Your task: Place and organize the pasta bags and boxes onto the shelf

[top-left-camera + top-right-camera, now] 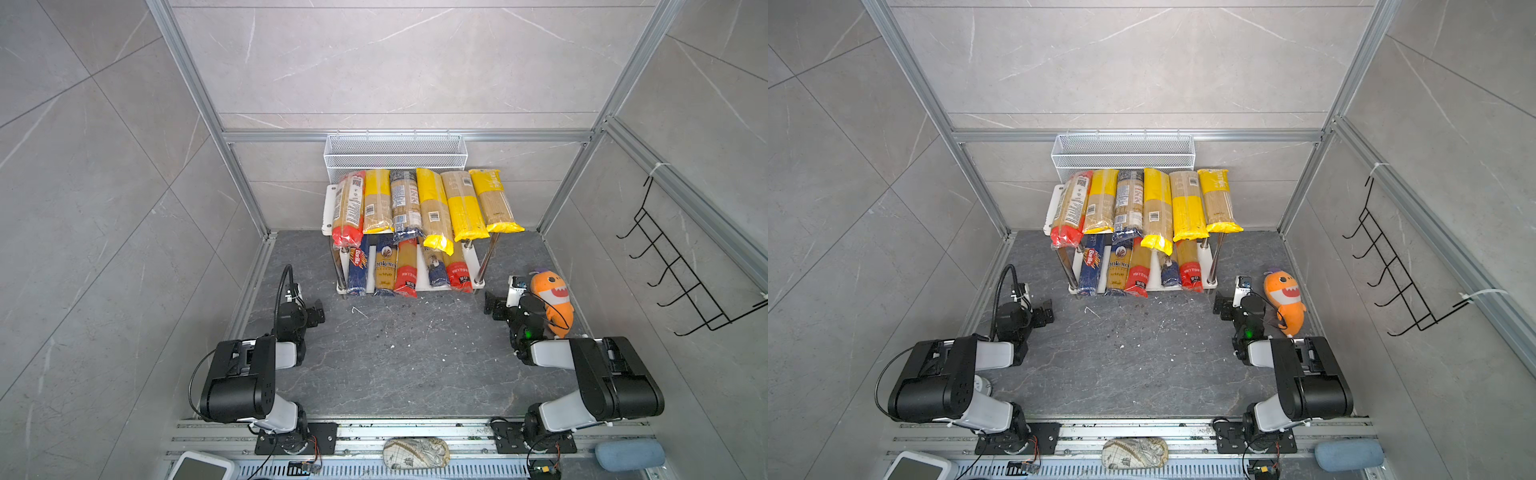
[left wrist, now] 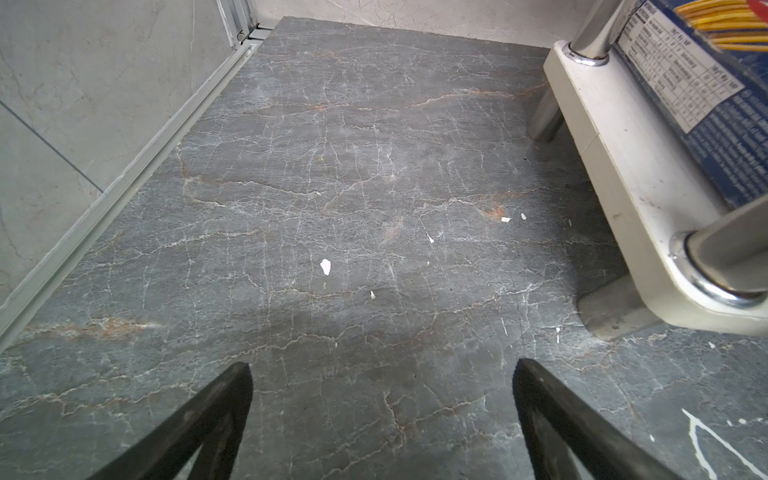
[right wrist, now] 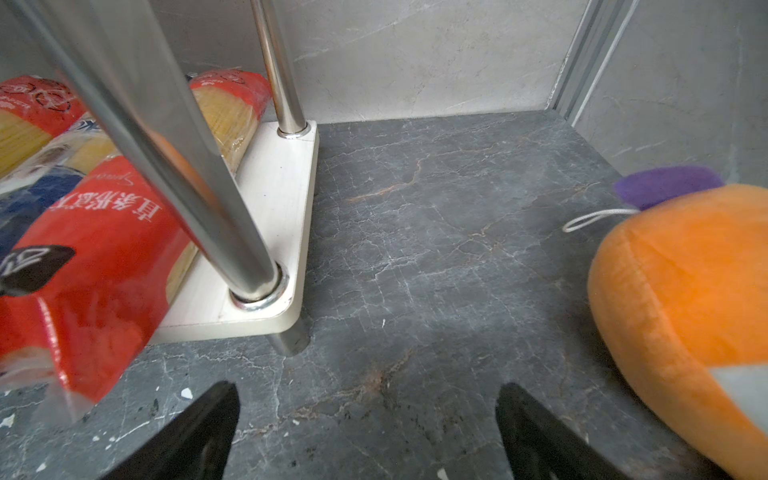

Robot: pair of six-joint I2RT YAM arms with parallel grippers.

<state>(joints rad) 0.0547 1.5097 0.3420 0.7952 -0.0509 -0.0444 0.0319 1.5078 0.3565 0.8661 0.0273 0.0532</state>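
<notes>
- Both claws stand wide and empty. The left claw (image 2: 382, 368) is over bare worktop (image 2: 332, 187) just off the shelf's left end. The right claw (image 3: 368, 388) is between the shelf's front leg (image 3: 187, 166) and the toy (image 3: 685, 311).
- All the packs (image 1: 405, 199) in view are on the shelf (image 1: 329, 208): six across the top board and five on the lower one. None lies on the worktop.
- What is left, I judge, is tidying. The yellow-ended pack (image 1: 434, 212) and the red-ended pack (image 1: 347, 208) overhang the top board's front.
- Push each back slowly along its length. A sideways shove could roll a neighbour off.
- Keep clear of the legs, and keep the right arm off the toy.
- The top board hides the far ends of the lower packs.
- I cannot tell whether the rightmost pack (image 1: 494, 199) rests wholly on the board.
- In the right wrist view the nearest red pack is clear enough to read its print.
</notes>
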